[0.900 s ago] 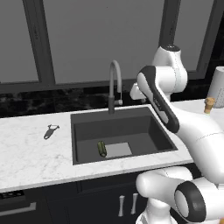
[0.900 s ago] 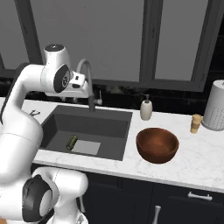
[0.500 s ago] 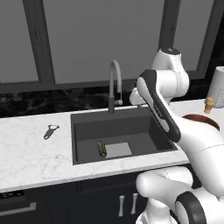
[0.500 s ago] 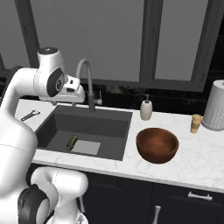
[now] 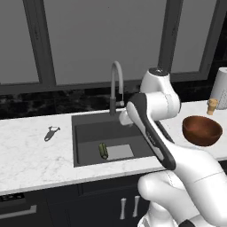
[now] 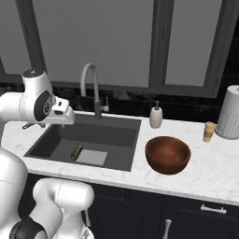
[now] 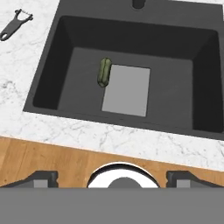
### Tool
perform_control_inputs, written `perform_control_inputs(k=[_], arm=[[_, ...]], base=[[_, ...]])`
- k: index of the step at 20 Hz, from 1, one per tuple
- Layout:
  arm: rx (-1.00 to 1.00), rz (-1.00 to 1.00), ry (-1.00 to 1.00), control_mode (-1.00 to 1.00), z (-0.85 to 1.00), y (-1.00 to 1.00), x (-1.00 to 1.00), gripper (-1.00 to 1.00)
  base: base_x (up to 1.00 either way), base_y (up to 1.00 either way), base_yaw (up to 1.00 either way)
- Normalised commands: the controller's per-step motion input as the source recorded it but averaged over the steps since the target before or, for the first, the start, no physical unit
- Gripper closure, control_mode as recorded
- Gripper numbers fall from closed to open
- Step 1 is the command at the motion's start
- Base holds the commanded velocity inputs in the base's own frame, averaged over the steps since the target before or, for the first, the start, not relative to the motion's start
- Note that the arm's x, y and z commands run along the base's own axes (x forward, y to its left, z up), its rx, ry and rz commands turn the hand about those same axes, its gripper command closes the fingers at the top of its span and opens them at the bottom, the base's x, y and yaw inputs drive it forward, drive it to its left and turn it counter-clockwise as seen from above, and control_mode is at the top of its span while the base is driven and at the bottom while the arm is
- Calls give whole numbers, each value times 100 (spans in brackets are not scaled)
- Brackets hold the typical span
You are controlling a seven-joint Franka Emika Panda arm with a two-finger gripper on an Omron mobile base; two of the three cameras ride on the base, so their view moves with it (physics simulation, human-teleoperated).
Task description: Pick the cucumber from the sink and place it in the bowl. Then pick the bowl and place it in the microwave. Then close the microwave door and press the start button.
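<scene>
The cucumber [image 7: 104, 72] [image 5: 103, 150] [image 6: 76, 151], short and dark green, lies on the floor of the dark sink [image 7: 201, 87] [image 5: 88, 133] [image 6: 126, 140], along the left edge of the pale drain patch. My gripper [image 7: 112, 178] hangs above the sink's near edge, looking down into the basin, well apart from the cucumber. Its fingertips [image 7: 41, 178] stand wide apart, open, with nothing between them. The reddish-brown bowl [image 6: 167, 154] [image 5: 201, 130] sits empty on the counter right of the sink. The microwave and its door are out of view.
A curved grey tap [image 5: 116, 84] [image 6: 91, 84] rises behind the sink. A peeler [image 7: 15, 25] [image 5: 52, 132] lies on the marble counter to the left. A soap bottle [image 6: 156, 116], a small wooden shaker [image 6: 209, 131] and a pale canister [image 6: 230, 119] stand at the back right.
My hand has swung down and toward the sink, from beside the tap to above the basin. The jaws have opened wider. The cucumber and bowl have not moved.
</scene>
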Motion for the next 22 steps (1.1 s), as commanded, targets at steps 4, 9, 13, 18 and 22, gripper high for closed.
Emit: perform_control_inputs(k=[4, 9, 13, 18, 22], arm=[[0, -1, 5, -100, -52, 52, 21, -100], [0, -4, 5, -100, -58, 38, 48, -100], [-3, -4, 8, -100, -54, 29, 56, -100], [-1, -6, 1, -100, -41, 5, 39, -100], [0, -6, 0, -100, -45, 0, 45, -100]], base=[[0, 0, 0], [0, 0, 0], [0, 0, 0], [0, 0, 0], [0, 0, 0]])
